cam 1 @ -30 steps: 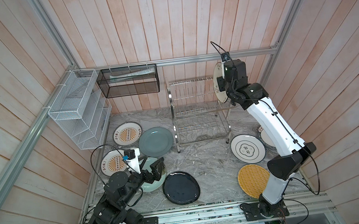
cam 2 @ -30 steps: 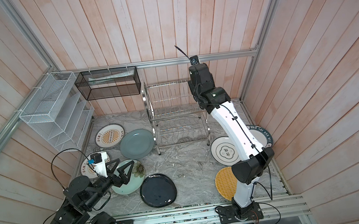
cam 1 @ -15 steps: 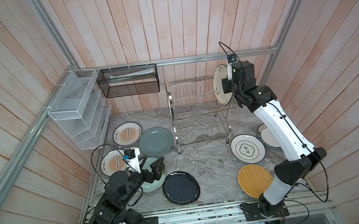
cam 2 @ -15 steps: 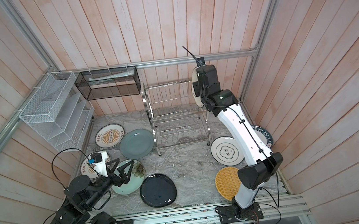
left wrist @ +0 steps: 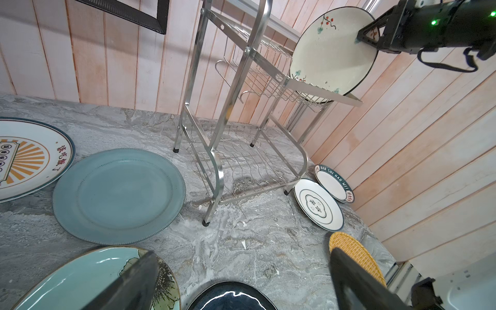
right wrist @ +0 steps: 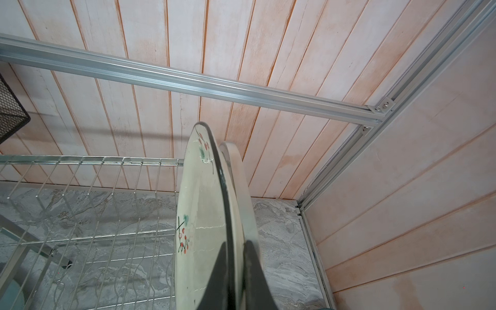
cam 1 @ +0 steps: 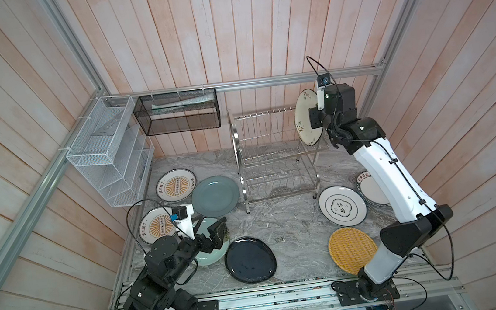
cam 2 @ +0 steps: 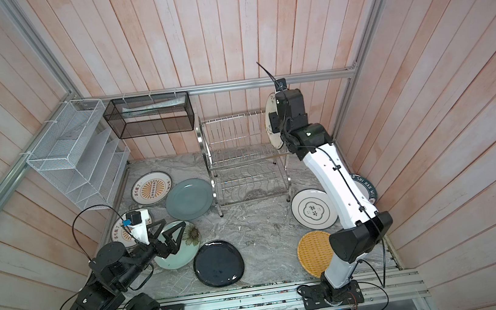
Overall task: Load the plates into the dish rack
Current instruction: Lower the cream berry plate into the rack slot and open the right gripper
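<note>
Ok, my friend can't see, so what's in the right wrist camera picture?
The right gripper pinches a cream plate with red berries, seen edge-on, next to the top wire prongs of the dish rack. Behind are a wooden wall and a metal rail.

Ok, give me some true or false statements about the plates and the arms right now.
1. The right jaws are shut on the cream plate, held upright at the dish rack's top tier. True.
2. The left jaws grip the pale green plate. False: they stand open over it, holding nothing.
3. The yellow woven plate sits in the rack's lower tier. False: it lies flat on the table.
4. The dark navy plate lies flat on the table. True.
</note>
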Tool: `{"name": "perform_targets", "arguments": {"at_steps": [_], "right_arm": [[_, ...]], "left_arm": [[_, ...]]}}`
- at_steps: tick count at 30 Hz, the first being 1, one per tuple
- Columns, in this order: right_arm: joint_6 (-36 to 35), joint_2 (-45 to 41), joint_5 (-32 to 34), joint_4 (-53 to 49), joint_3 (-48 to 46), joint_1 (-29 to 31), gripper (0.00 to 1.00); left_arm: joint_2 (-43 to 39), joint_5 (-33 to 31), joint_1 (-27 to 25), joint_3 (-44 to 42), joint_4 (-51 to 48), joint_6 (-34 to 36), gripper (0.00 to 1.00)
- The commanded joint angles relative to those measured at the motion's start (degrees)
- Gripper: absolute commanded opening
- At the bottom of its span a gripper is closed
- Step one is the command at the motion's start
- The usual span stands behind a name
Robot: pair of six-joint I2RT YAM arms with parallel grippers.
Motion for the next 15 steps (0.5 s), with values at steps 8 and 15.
{"name": "perform_targets", "arguments": {"at_steps": [8,15], "right_arm": [[0.2,1.0,-0.4,0.3,4.4,-0.5,0.21],[1.0,1.0,-0.8,-0.1,5.6,-0.5,0.25]], "left_arm": [[0.2,0.9,0.3,-0.8,-0.1,-0.2,1.00],[0.4,1.2,0.4,-0.8,0.0,-0.1,1.00]]}}
